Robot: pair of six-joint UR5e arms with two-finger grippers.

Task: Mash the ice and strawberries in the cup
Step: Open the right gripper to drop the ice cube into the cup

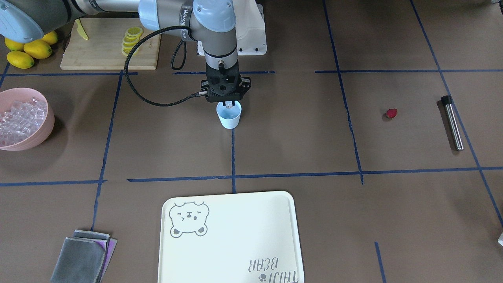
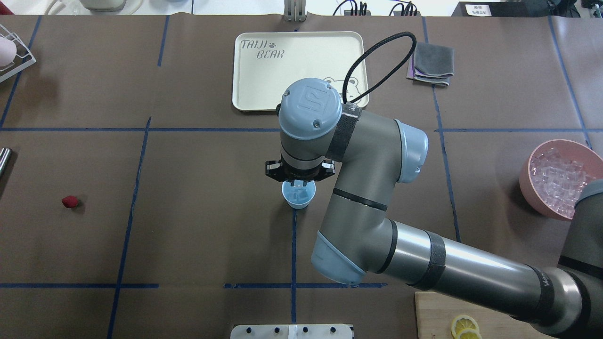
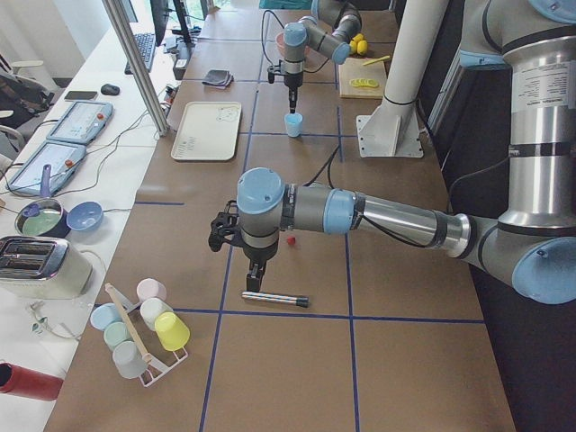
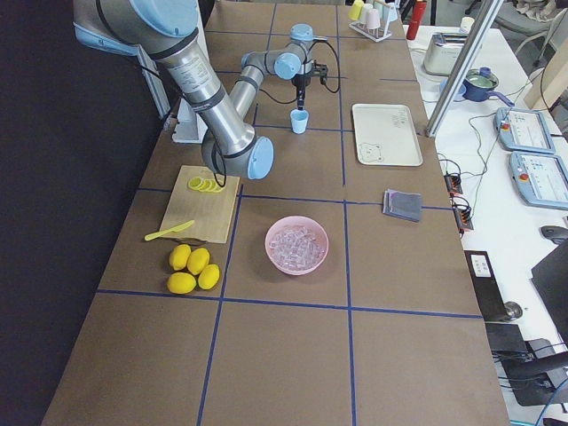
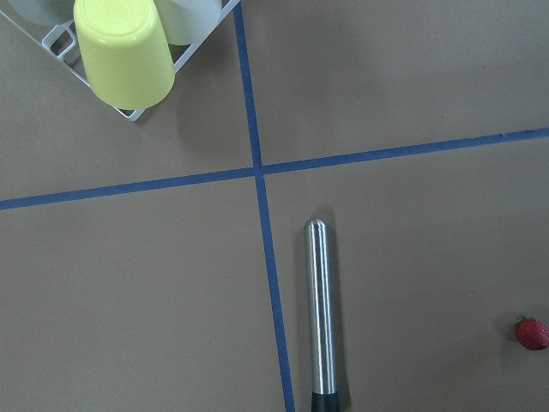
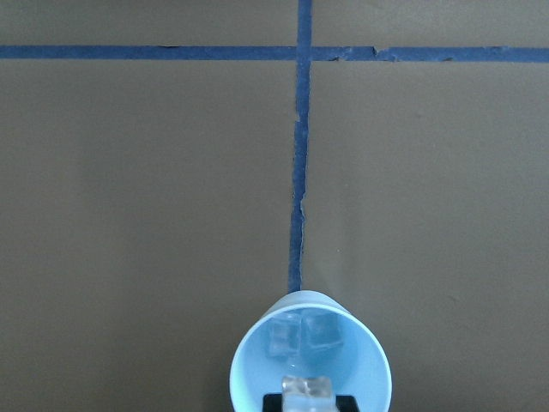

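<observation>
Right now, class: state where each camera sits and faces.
Front-facing: across table, facing robot; right arm over cup.
Overhead: behind robot, downward; right arm.
Exterior left: left end, looking along table; left arm near.
Exterior right: right end, likewise; right arm near.
Left wrist: down at muddler, strawberry; robot unseen.
Right wrist: down into cup; claw holding ice.
Shared: overhead, left wrist both show strawberry.

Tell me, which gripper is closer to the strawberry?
Left. The left gripper hangs close beside the strawberry, near the metal rod. The right gripper is far away, above the cup, pinching an ice cube.
</observation>
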